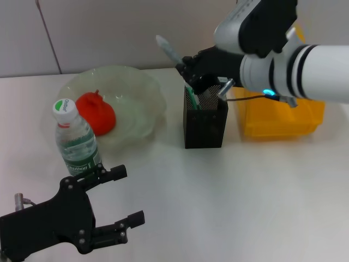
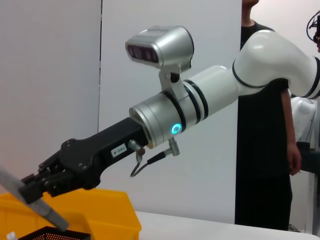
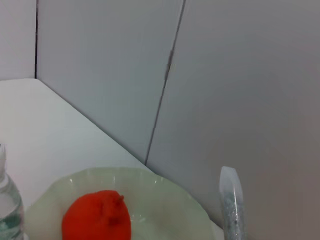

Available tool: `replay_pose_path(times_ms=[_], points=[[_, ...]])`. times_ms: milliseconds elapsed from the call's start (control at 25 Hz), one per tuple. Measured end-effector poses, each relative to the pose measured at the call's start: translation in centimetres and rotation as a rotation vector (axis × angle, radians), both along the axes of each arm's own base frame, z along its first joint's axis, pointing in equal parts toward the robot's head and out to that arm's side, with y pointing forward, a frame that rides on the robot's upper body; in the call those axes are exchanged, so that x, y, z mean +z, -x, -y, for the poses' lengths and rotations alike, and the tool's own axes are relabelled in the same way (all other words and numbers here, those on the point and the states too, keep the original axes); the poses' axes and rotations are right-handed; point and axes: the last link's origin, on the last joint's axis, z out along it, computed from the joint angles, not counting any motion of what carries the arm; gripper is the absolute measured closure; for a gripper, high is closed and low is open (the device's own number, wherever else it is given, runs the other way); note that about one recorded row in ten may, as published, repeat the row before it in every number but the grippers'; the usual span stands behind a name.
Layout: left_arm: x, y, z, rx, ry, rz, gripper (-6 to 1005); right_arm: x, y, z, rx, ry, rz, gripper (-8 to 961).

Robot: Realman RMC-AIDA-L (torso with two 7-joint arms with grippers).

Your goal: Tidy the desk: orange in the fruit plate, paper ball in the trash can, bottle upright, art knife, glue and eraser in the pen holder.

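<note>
Right gripper is pinching a grey translucent stick-shaped tool tight between its fingers, lower end dipping into the black square mesh pen holder. Left gripper is idling with fingers spread and empty, just beside the upright clear green-labelled bottle.

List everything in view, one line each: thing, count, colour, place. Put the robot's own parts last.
orange: 1, red-orange, in the fruit plate.
fruit plate: 1, pale green glass, back left of the desk.
bottle: 1, clear with green label and white cap, upright in front of the plate.
pen holder: 1, black mesh, centre, beside the bin.
trash can: 1, yellow, right of the pen holder.
art knife: 1, grey-clear, tilted, lower end at the pen holder's mouth.
desk: 1, white.
person: 1, in black, standing behind the desk.
left pincer: 1, black, open, near front edge by the bottle.
right pincer: 1, black, gripping the art knife above the pen holder.
</note>
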Motion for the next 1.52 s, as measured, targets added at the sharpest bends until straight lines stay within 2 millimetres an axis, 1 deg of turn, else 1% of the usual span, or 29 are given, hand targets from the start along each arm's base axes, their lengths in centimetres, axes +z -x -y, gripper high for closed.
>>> replay_pose_path(times_ms=[160,320,720,1320,1520], points=[[0.0,0.0,0.0,0.000,0.001,0.000,140,-0.5,-0.5,-0.3,-0.003,-0.012,0.004,822],[0.0,0.0,0.0,0.000,0.000,0.000,140,-1.0,-1.5,-0.7,-0.027,-0.021,0.010,811],[0.0,-0.1,-0.1,-0.002,0.000,0.000,140,-1.6,-3.1,-0.9,-0.073,-0.021,0.015,783],[-0.3,0.0,-0.1,0.004,0.008,0.005,140,-1.6,-3.4,-1.0,-0.096,-0.038,-0.030,742],[-0.3,0.0,-0.1,0.004,0.007,0.005,140,-1.6,-3.1,-0.9,-0.094,-0.032,-0.050,531]])
